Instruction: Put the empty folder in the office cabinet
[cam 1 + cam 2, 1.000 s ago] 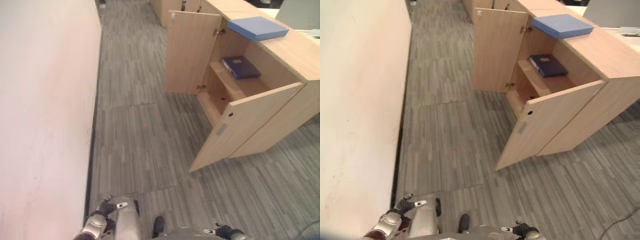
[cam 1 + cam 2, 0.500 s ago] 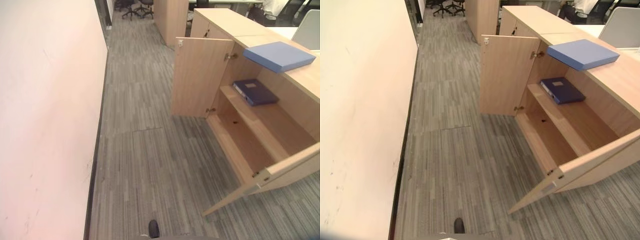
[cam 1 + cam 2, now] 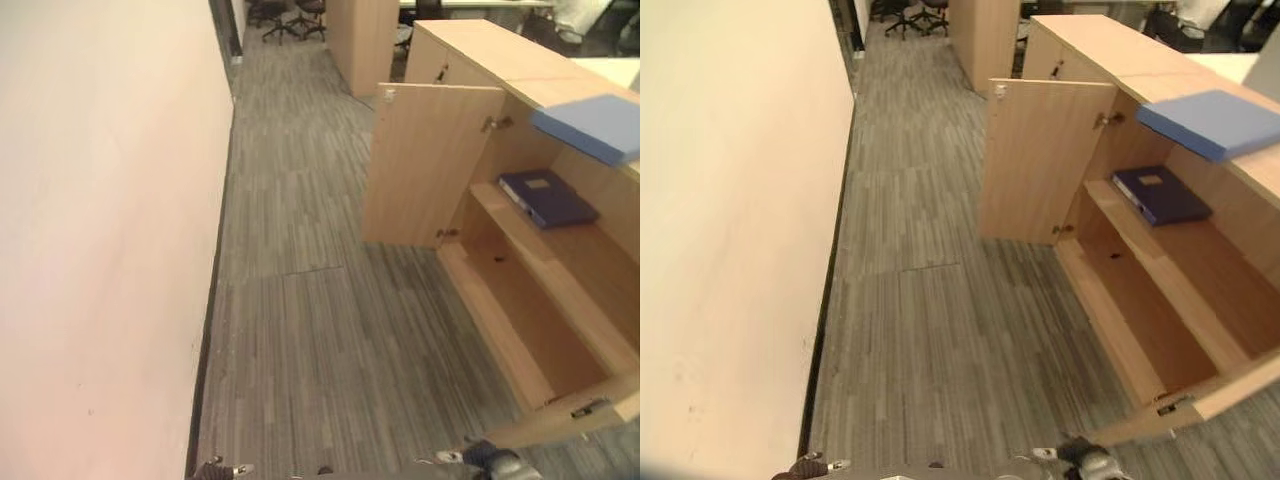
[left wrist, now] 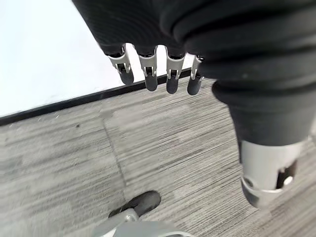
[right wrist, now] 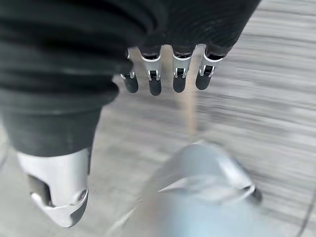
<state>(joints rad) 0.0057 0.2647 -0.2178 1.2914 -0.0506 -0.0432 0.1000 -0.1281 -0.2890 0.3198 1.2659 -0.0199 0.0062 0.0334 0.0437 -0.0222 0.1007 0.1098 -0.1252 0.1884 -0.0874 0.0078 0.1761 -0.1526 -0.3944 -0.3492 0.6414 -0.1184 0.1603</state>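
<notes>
A light blue folder [image 3: 595, 127] lies flat on top of the wooden office cabinet [image 3: 470, 50], at its near edge. Inside, a dark blue folder [image 3: 547, 197] lies on the upper shelf. Both cabinet doors stand open: the far door [image 3: 425, 165] swings out over the floor, and the near door [image 3: 590, 415] crosses the lower right corner. The lower shelf [image 3: 540, 330] is bare. My left hand [image 4: 148, 74] hangs low over the carpet by the wall, fingers straight and holding nothing. My right hand [image 5: 154, 79] hangs the same way, open, near the near door.
A cream wall [image 3: 100, 200] with a dark skirting runs along the left. Grey striped carpet [image 3: 300, 300] lies between wall and cabinet. Office chairs [image 3: 290, 15] and another wooden unit [image 3: 360, 40] stand at the far end.
The camera has moved: the cabinet now sits further right and closer, its near door reaching the lower right corner. Neither folder has moved. Both hands stay low and open.
</notes>
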